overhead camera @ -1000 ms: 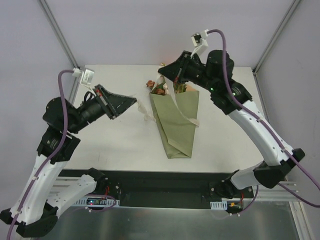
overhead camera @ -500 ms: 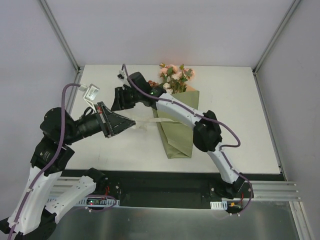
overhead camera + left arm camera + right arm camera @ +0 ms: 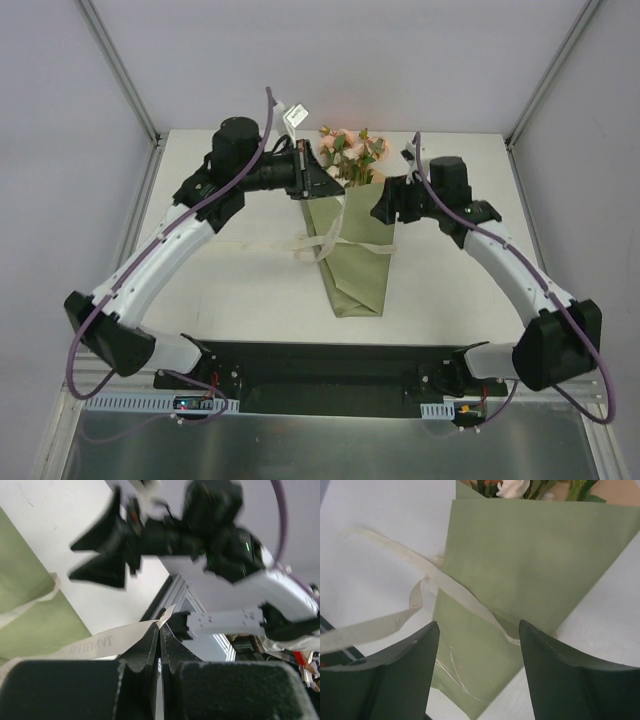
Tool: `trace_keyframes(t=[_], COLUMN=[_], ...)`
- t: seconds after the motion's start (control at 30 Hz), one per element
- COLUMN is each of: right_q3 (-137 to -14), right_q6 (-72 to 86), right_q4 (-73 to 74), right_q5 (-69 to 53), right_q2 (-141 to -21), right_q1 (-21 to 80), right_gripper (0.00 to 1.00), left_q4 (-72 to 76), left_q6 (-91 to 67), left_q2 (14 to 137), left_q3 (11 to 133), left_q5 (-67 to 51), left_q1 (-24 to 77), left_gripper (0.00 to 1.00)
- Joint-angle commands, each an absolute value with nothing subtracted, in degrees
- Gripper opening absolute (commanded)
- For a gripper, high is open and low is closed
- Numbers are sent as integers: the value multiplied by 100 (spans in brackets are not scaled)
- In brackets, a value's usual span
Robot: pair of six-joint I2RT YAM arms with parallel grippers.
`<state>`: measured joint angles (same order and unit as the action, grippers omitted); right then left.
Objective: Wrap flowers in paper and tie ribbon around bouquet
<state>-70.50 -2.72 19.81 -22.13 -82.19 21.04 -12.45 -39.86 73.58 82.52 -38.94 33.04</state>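
The bouquet lies at the table's middle: an olive-green paper cone with its tip toward me, and pink and white flowers at its far end. A cream ribbon crosses the cone and trails off to its left. My left gripper hangs over the cone's far left corner, shut on the ribbon's end. My right gripper stands open just above the cone's right side, with the paper and ribbon below its empty fingers. The flowers show at that view's top edge.
White table with metal frame posts at its back corners. Both arm bases sit at the near edge. The right gripper shows in the left wrist view, beyond the ribbon.
My right gripper has opened, let go of the ribbon and swung back to the cone's right side. My left arm has carried the ribbon end from the left up over the cone's far end.
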Motion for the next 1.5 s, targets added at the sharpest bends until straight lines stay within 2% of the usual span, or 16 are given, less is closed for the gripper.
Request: trace_keyframes(t=[0.0, 0.1, 0.2, 0.3, 0.4, 0.47, 0.57, 0.8, 1.0, 1.07, 1.1, 1.13, 1.2, 1.33, 1.47], right_q3=[-5112, -4808, -4904, -5019, -4677, -4222, -3930, -4323, -4772, -4974, -5053, -5141, -5124, -4870, -4957], right_q6=[-1774, -1889, -2100, -1943, -1601, -1198, -415, 649, 1116, 855, 661, 433, -437, -1870, -2399], right_q4=[548, -280, -316, -176, -658, -1316, -2037, -3145, -3682, -3133, -1980, -1508, -499, -26, 176], right_q5=[-1758, -2150, -2398, -2739, -3067, -3120, -3059, -3217, -3304, -3113, -2511, -2270, -1838, -1231, -1449], right_q2=[-7638, -7760, -8120, -8279, -7798, -7279, -7058, -7917, -8603, -8631, -8492, -8412, -8254, -8042, -8357], right_q1=[2294, 2137, 2048, 1864, 1994, 2056, 2109, 2276, 2434, 2435, 2426, 2426, 2443, 2558, 2566], right_gripper=[67, 64, 62, 60, 60, 66, 68, 69, 64, 60, 59, 59, 64, 68, 66], left_q4=[-932, -975, -1002, -1011, -1019, -1011, -1011, -1002, -993, -984, -976, -984, -984, -993, -1011], left_q6=[-4043, -4017, -4051, -4069, -4174, -4192, -4201, -4438, -4474, -4439, -4404, -4377, -4473, -4465, -4579], left_q2=[8365, 9305, 10175, 10545, 10661, 10600, 10450, 10389, 10353, 10388, 10450, 10494, 10713, 11188, 11714], left_q3=[9130, 9728, 10247, 10669, 11003, 11091, 11223, 11575, 11619, 11654, 11663, 11680, 11681, 11716, 11830], left_q5=[-4042, -4000, -3981, -3981, -4139, -4096, -4052, -4166, -4245, -4271, -4280, -4341, -4464, -4606, -4737], left_q1=[3270, 3243, 3156, 3094, 3076, 3076, 3076, 3085, 3085, 3076, 3076, 3067, 3024, 2988, 2874], left_gripper=[0, 0, 0, 0, 0, 0, 0, 0, 0, 0, 0, 0, 0, 0, 0])
